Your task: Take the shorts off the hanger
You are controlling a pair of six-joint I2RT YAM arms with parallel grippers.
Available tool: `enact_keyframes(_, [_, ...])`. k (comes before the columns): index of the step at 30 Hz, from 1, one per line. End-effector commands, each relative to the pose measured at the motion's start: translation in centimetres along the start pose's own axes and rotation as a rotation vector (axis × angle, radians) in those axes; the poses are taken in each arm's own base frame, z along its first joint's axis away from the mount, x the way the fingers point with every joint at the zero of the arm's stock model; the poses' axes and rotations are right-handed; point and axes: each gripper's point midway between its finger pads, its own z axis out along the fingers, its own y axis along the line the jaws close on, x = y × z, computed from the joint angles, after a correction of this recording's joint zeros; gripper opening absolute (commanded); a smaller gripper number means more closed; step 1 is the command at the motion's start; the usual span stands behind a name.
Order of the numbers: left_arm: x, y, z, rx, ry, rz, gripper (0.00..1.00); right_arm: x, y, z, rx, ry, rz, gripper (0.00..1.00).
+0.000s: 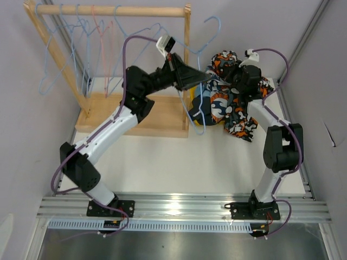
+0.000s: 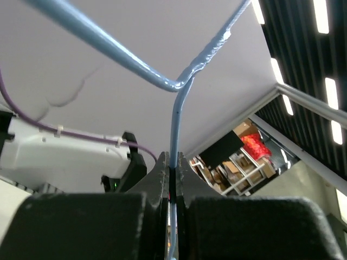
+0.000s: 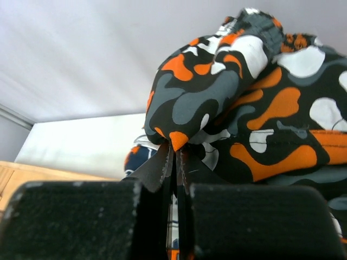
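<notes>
Shut right gripper (image 3: 174, 160) pinches a fold of the blotch-print shorts (image 3: 244, 103), bunched just above its jaws; the left gripper (image 2: 172, 169), off to their left, clamps the blue hanger (image 2: 174, 116) wire, which runs straight ahead.

Wooden rack (image 1: 168, 119) left of shorts (image 1: 241, 122); tabletop (image 1: 179, 162) open.

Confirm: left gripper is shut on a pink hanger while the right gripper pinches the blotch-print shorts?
Wrong colour: the hanger in the left gripper is light blue, per the left wrist view. The right gripper does pinch the blotch-print shorts.
</notes>
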Motion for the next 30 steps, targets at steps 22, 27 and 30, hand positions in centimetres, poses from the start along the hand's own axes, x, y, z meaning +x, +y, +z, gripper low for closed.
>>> enact_keyframes(22, [-8.9, -0.9, -4.2, 0.226, -0.161, -0.007, 0.0, -2.6, 3.1, -3.9, -0.027, -0.086, -0.059, 0.0])
enact_keyframes(27, [-12.6, 0.4, -4.6, 0.21, -0.173, 0.023, 0.0, -2.1, 3.9, -3.5, -0.051, -0.081, -0.065, 0.0])
enact_keyframes(30, [-14.1, 1.4, -4.9, 0.208, -0.183, 0.001, 0.0, -0.9, 4.7, -3.4, -0.062, -0.061, -0.089, 0.0])
